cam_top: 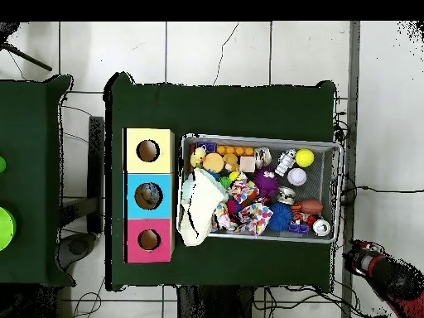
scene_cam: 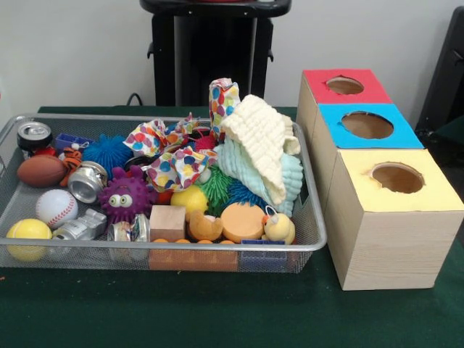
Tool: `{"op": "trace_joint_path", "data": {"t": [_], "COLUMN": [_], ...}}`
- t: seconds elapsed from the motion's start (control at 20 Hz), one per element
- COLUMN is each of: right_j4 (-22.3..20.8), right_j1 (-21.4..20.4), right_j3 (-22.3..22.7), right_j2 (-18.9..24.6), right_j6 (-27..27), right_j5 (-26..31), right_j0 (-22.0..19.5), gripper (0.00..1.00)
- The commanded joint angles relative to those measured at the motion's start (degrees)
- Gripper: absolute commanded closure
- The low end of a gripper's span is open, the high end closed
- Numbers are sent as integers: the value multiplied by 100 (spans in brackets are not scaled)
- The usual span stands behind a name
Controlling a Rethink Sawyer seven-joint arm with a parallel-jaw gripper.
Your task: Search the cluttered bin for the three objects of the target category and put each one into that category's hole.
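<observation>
Nothing looks sorted yet: the bin (cam_top: 334, 190) sits heaped with toys, cans and cloths just beside the gripper (cam_top: 362, 255), whose state I cannot tell, and the boxes (cam_top: 162, 195) with their holes lie beyond the bin.
</observation>
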Motion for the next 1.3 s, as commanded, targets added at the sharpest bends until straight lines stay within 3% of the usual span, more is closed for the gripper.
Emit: {"op": "trace_joint_path", "data": {"t": [0.05,0.8,1.3], "right_j4": [-308,-284,-482], "right_j1": [506,1122,1790], "right_j3": [-433,-1034,-1951], "right_j2": [515,808,1423], "right_j6": [-545,-846,-1564], "right_j5": [-403,-312,1], "right_j0": [106,-184,-571], "gripper": [0,0,0]}}
